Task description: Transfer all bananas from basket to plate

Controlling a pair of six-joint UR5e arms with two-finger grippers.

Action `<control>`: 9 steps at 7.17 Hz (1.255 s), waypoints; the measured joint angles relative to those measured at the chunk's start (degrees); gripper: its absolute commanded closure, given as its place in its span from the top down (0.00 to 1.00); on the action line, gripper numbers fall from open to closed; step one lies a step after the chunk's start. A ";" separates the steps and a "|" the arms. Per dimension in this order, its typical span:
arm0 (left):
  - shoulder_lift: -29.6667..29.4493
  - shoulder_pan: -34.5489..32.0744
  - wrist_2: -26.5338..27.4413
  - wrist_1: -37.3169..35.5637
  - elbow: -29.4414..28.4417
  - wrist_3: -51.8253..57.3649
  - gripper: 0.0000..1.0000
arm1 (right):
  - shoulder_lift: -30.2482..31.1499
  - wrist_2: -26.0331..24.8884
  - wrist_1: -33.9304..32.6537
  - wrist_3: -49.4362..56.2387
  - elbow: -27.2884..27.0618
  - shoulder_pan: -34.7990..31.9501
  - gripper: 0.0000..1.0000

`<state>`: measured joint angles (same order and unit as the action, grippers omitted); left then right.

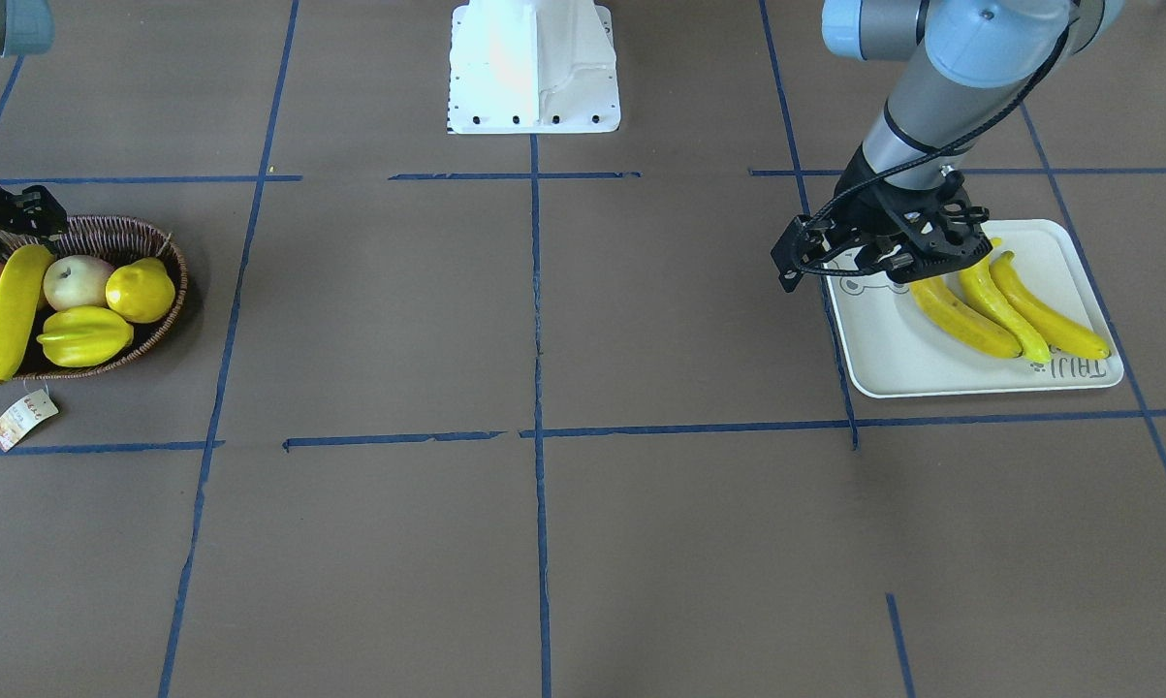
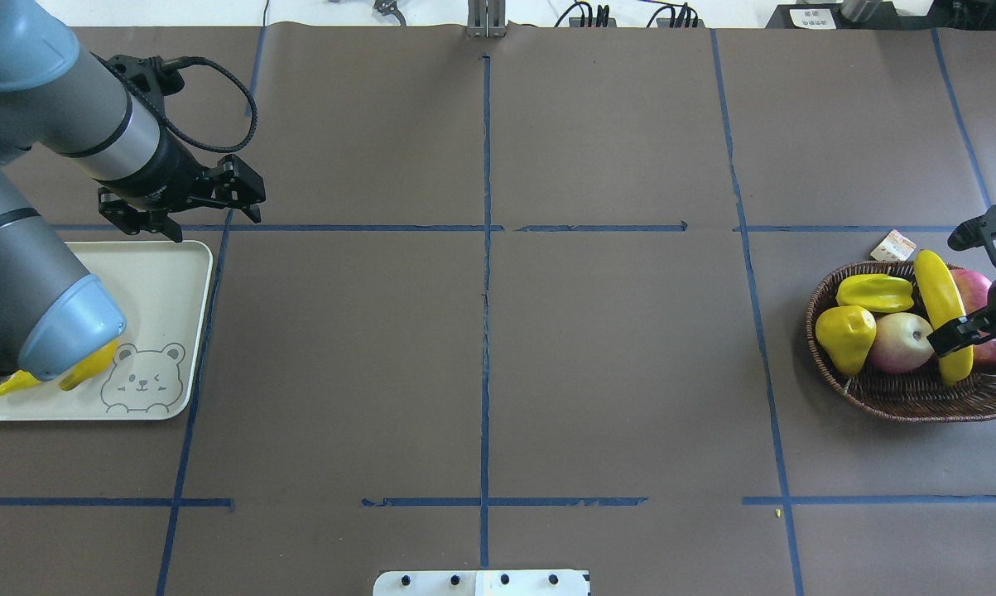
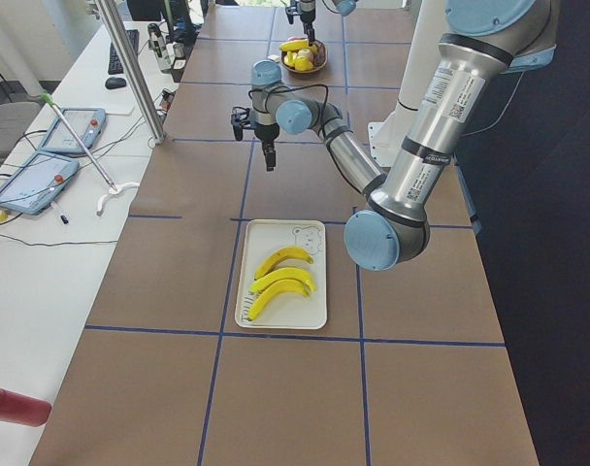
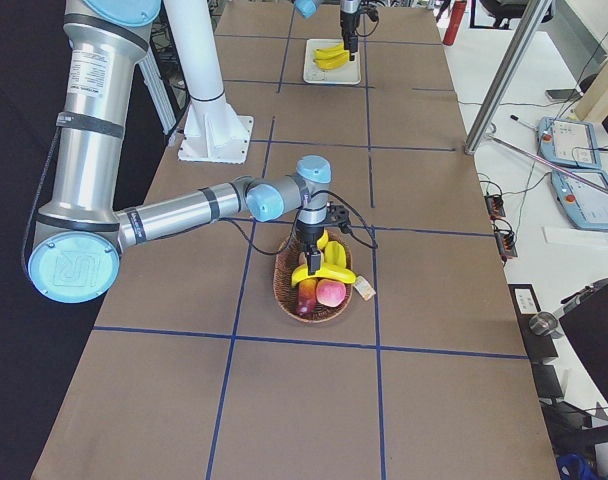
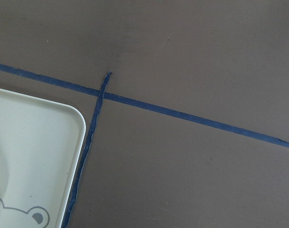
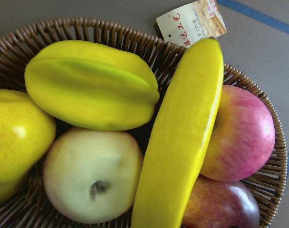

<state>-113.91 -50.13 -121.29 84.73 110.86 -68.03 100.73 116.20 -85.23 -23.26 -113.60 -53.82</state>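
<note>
Overhead view, left to right. The plate (image 2: 166, 290) sits at the left end of the counter (image 2: 481, 372). The left fingers (image 2: 245, 186) hover spread and empty just beyond its far corner. At the right end, the basket (image 2: 903, 401) holds the fourth banana (image 2: 943, 290), which lies across a pale apple (image 2: 895, 339) and a red apple (image 2: 974, 285), beside a star fruit (image 2: 874, 291). The right fingers (image 2: 953, 333) reach down at its robot-side half; they are open, not clenched on it. Likely hazard: the banana rests on rounded fruit, so an off-centre grip could let it pivot, slip out, or drag a neighbour along. The left arm hides most of the plate's load here, while the front view shows three bananas (image 1: 1007, 310) lying side by side on it.
</note>
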 measured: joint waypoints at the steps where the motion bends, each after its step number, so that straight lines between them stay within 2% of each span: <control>1: 0.00 0.01 0.00 0.00 0.06 0.00 0.99 | 0.00 0.10 0.00 0.08 0.59 0.07 0.74; 6: 0.05 0.03 0.03 0.06 0.09 0.03 0.99 | -0.15 0.09 -0.21 0.12 1.86 0.78 0.75; 7: 0.03 0.03 0.02 0.07 0.07 0.03 0.99 | -0.68 0.01 -0.31 0.09 2.30 1.23 0.70; 8: 0.01 0.03 0.01 0.08 0.07 0.06 0.99 | -1.50 -0.05 -0.42 0.06 2.93 1.47 0.55; 9: 0.00 0.03 0.01 0.07 0.13 0.08 0.99 | -1.93 -0.04 -0.47 0.07 3.28 1.47 0.36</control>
<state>-113.90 -50.10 -121.29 84.79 110.99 -67.95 98.80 116.16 -85.70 -23.18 -110.32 -52.34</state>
